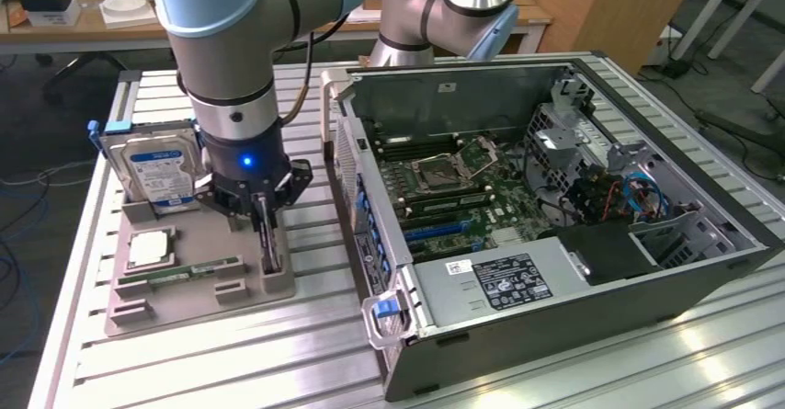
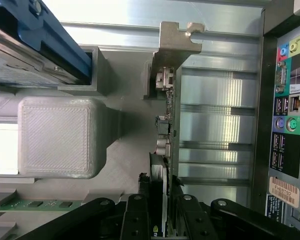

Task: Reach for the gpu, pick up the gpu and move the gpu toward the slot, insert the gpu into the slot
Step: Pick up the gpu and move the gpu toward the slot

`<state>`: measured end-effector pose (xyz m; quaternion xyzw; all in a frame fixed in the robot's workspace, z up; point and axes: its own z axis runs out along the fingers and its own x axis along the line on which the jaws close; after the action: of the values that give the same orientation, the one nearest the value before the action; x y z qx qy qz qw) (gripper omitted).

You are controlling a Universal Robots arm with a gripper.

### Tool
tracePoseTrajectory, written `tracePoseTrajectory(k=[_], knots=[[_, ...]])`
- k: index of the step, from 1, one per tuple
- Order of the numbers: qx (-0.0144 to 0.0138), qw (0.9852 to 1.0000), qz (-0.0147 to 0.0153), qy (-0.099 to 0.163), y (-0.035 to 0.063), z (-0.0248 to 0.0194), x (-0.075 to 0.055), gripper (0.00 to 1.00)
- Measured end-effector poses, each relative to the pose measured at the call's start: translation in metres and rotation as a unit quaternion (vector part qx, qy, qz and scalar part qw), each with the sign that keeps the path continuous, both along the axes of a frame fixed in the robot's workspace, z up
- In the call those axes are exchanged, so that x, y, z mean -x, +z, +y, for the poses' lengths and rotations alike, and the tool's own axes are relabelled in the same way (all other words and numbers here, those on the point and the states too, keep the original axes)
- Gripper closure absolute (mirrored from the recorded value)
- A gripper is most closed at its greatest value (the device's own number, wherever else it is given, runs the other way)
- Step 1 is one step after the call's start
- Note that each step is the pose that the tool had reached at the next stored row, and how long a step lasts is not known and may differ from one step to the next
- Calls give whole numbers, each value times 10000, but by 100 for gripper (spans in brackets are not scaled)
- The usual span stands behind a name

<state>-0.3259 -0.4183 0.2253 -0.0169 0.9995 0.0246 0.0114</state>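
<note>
Gripper (image 1: 265, 218) is pinching shut on the thin dark rectangular gpu (image 2: 168, 117), left-centre of frame, probably light, stiff, fragile.

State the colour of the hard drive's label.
The label is blue and white, clearest in the exterior view.

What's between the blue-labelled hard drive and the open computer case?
In the exterior view, the gpu stands on edge in the grey tray there, the gripper right at it; then a bare strip of slatted table before the case.
</note>
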Motion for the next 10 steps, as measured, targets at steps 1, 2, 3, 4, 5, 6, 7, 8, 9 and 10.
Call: tracePoseTrajectory(k=[1, 2, 3, 4, 5, 6, 7, 8, 9, 10], knots=[[1, 10000, 1, 0, 8, 0, 0, 74], [1, 10000, 2, 0, 18, 0, 0, 74], [1, 10000, 1, 0, 29, 0, 0, 74], [2, 10000, 1, 0, 44, 0, 0, 74], [1, 10000, 1, 0, 60, 0, 0, 74], [1, 10000, 1, 0, 79, 0, 0, 74], [1, 10000, 1, 0, 104, 0, 0, 74], [1, 10000, 1, 0, 134, 0, 0, 74], [1, 10000, 2, 0, 171, 0, 0, 74], [1, 10000, 1, 0, 216, 0, 0, 74]])
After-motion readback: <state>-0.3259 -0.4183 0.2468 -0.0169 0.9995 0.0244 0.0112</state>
